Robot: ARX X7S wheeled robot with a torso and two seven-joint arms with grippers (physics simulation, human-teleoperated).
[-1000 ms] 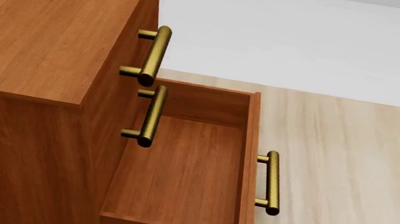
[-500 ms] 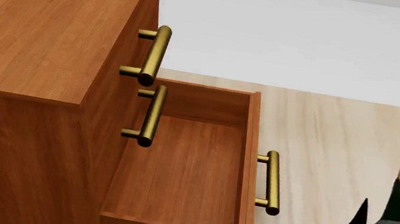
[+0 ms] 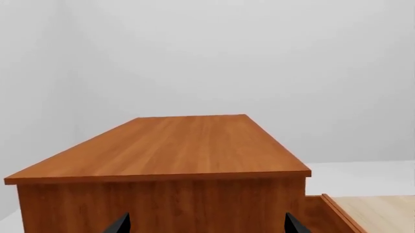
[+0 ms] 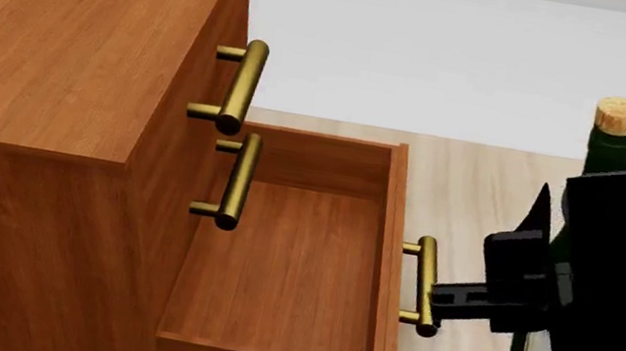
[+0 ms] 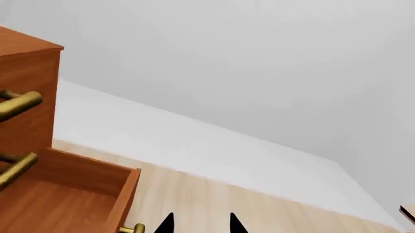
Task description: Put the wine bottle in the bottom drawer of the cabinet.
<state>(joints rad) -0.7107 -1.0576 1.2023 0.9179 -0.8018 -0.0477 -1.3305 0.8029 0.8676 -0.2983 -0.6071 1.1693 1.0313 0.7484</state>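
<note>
Drawers: three (bottom drawer (image 4: 287, 265) open); one wine bottle (image 4: 611, 146).

Bright even light, sharp renders, soft faint shadows

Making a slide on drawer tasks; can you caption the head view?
Right gripper carries the wine bottle beside the open bottom drawer of the cabinet.

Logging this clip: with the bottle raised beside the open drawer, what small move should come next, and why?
Probably carry the bottle left, over the bottom drawer. The drawer is already pulled out and looks empty, while the bottle, seemingly held by the right arm, is upright beyond the drawer's handle.
</note>
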